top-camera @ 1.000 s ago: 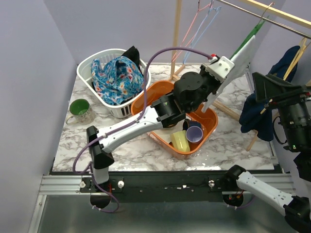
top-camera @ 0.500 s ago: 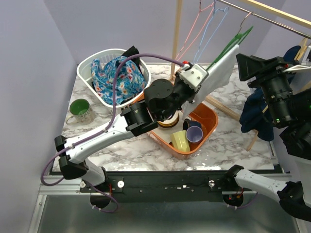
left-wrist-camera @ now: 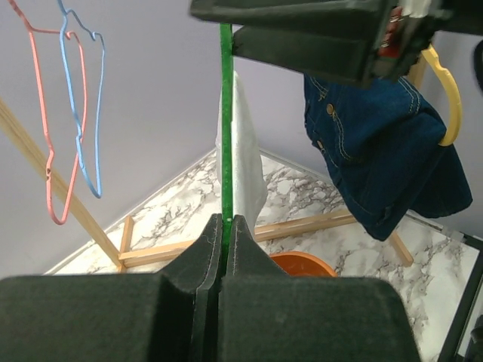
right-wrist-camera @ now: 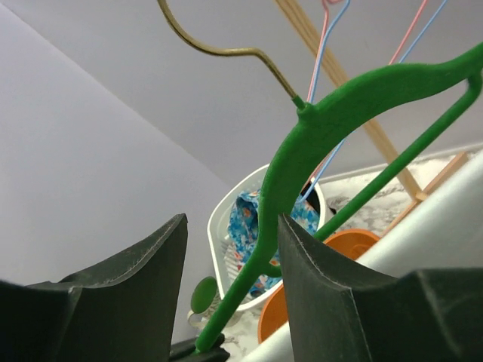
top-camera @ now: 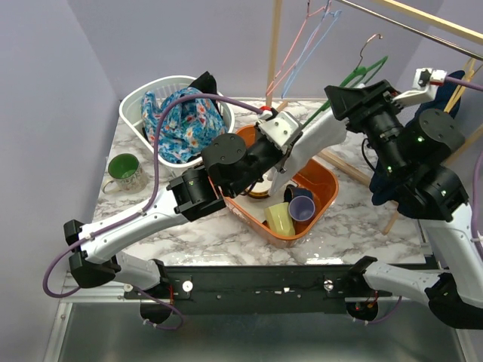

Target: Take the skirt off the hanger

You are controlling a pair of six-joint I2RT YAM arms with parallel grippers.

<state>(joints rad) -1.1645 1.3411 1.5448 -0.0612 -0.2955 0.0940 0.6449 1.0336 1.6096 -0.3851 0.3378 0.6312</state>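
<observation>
Holding entry: green hanger and white skirt above the orange tub

Left gripper [left-wrist-camera: 225, 223]: jaws were pressed together on the straight bar of the green hanger [left-wrist-camera: 225, 113], which was held in the air above the far rim of the orange tub [top-camera: 323, 197].
White skirt [left-wrist-camera: 246, 154]: hung on that hanger, draped just beside the bar, above the tub's far right corner.
Right gripper [right-wrist-camera: 230, 230]: fingers stood apart, one on each side of the hanger's curved shoulder, below its metal hook [right-wrist-camera: 226, 53]. Whether either pad touched the plastic could not be told.
Inside the tub: yellow cup [top-camera: 278, 219] and purple cup [top-camera: 302, 205], side by side at the near end.
Left of the tub: white laundry basket [top-camera: 134, 102] holding a floral cloth [top-camera: 177, 124], with a green mug [top-camera: 123, 170] nearer and further left.
Right of the tub: denim garment [left-wrist-camera: 377, 151] on a yellow hanger [left-wrist-camera: 447, 83].
Beyond the tub: red wire hanger [left-wrist-camera: 53, 220] and blue wire hanger [left-wrist-camera: 96, 191], hung side by side.
</observation>
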